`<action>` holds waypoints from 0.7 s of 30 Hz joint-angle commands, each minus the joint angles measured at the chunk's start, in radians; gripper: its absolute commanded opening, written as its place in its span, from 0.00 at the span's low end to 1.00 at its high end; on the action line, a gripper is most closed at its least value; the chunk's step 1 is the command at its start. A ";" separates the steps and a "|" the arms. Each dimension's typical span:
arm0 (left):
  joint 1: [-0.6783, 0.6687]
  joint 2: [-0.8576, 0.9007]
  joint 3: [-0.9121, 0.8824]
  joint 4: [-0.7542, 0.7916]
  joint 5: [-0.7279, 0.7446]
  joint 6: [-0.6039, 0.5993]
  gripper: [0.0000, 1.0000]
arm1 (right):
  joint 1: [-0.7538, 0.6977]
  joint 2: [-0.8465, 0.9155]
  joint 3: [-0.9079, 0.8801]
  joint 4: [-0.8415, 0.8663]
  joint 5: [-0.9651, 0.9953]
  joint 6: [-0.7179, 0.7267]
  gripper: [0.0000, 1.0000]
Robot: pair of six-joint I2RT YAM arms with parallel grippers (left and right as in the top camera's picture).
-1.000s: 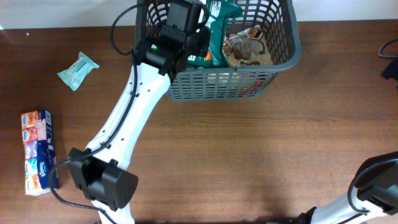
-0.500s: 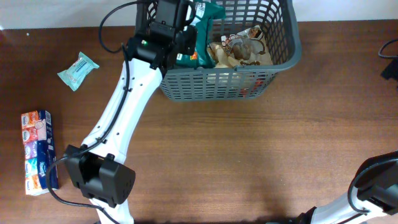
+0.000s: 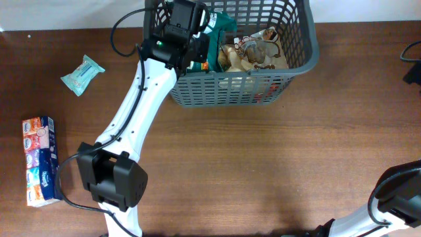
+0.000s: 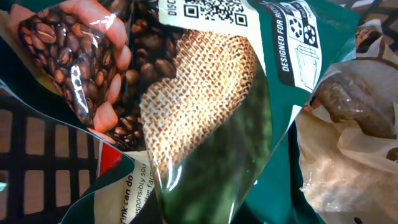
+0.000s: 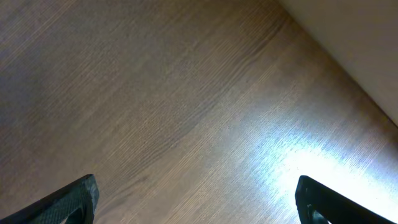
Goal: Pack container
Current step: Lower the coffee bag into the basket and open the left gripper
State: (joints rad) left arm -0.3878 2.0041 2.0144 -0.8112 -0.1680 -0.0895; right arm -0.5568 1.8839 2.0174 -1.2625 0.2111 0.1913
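Note:
The container (image 3: 299,60), a dark grey lattice basket, stands at the table's far edge. My left gripper (image 3: 199,41) reaches into its left end, shut on a green coffee-bean bag (image 3: 222,25) that stands tilted inside. In the left wrist view that bag (image 4: 205,118) fills the frame and hides the fingers. A beige and brown packet (image 3: 258,52) lies in the basket to its right, seen also as the beige packet (image 4: 357,124). My right gripper (image 5: 199,208) hangs open over bare wood, with nothing between its fingertips (image 5: 79,198).
A pale teal packet (image 3: 82,74) lies on the table left of the basket. A multi-pack of tissues (image 3: 39,161) lies near the left edge. The right arm (image 3: 395,197) is at the bottom right corner. The basket wall (image 4: 37,162) shows beside the bag.
My left gripper has carried the coffee bag leftward inside the basket, then a little back to the right, uncovering more of the beige packet. The right arm has not moved.

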 commanded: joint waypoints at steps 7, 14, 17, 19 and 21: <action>0.000 -0.033 0.051 0.026 -0.012 0.016 0.11 | 0.001 -0.012 -0.002 0.003 -0.002 0.007 0.99; 0.000 -0.033 0.051 0.027 -0.012 0.016 0.23 | 0.001 -0.012 -0.002 0.003 -0.002 0.007 0.99; 0.000 -0.033 0.051 0.029 -0.012 0.016 0.25 | 0.001 -0.012 -0.002 0.003 -0.002 0.007 0.99; 0.000 -0.033 0.051 0.031 -0.012 0.016 0.25 | 0.001 -0.012 -0.002 0.003 -0.002 0.007 0.99; 0.000 -0.033 0.051 0.036 -0.017 0.017 0.25 | 0.001 -0.012 -0.002 0.003 -0.002 0.007 0.99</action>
State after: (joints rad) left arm -0.3878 2.0045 2.0468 -0.7834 -0.1688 -0.0822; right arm -0.5568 1.8839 2.0174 -1.2621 0.2108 0.1913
